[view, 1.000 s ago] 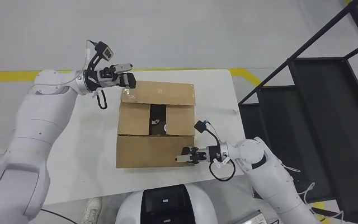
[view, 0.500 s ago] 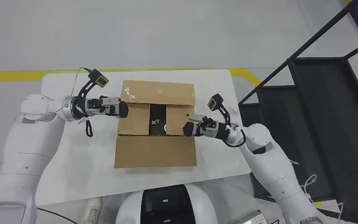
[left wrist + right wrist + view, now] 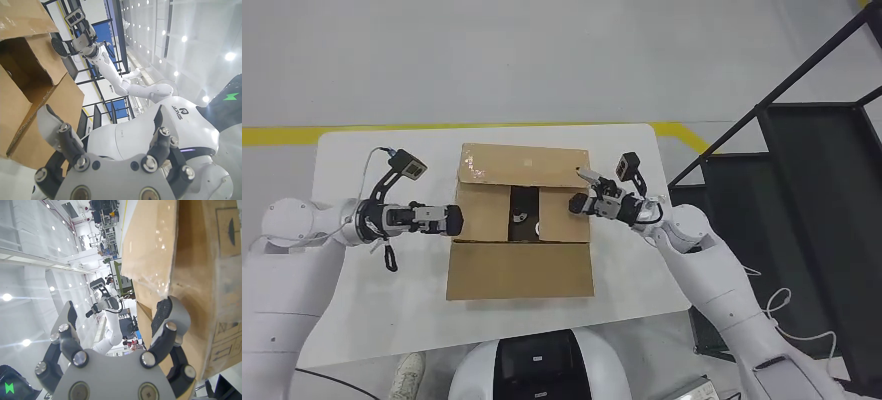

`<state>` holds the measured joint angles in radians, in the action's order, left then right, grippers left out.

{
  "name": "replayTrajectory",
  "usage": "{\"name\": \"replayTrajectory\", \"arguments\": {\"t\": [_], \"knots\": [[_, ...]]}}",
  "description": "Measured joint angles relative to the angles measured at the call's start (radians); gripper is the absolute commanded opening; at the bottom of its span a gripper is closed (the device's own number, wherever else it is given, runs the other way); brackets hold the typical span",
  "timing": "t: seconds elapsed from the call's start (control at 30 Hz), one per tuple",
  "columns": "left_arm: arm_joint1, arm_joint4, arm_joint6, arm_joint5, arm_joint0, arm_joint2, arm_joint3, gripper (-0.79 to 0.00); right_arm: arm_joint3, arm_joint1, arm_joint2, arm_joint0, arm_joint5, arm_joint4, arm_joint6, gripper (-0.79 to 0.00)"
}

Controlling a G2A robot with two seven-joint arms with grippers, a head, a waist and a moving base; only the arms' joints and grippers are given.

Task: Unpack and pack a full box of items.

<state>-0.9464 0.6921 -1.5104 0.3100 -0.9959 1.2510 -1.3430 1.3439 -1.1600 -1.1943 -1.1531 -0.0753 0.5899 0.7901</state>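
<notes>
While the cardboard box (image 3: 520,270) sits mid-table (image 3: 392,320) with its top partly open, the left gripper (image 3: 455,219) lies against its left side and the right gripper (image 3: 576,204) against its right flap, both with fingers apart.

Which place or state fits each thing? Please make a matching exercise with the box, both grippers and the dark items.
Things:
1. left gripper
2. right gripper
3. box
4. dark items

Places or states:
A. inside the box, under its top gap
B. open, at the box's right edge
C. open, at the box's left edge
D. brown, standing on the table

Pairs: 1-C, 2-B, 3-D, 4-A
</notes>
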Motion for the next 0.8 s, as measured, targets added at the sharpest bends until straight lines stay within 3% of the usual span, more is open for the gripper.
{"name": "replayTrajectory", "arguments": {"t": [0.4, 0.8], "knots": [[0.017, 0.012, 0.012, 0.012, -0.042, 0.007, -0.032, 0.0, -0.057, -0.027, 0.0, 0.123, -0.138, 0.046, -0.114, 0.0], [0.019, 0.014, 0.019, 0.019, -0.041, -0.032, -0.025, 0.0, -0.287, -0.101, 0.16, 0.343, -0.276, -0.173, -0.438, 0.0]]}}
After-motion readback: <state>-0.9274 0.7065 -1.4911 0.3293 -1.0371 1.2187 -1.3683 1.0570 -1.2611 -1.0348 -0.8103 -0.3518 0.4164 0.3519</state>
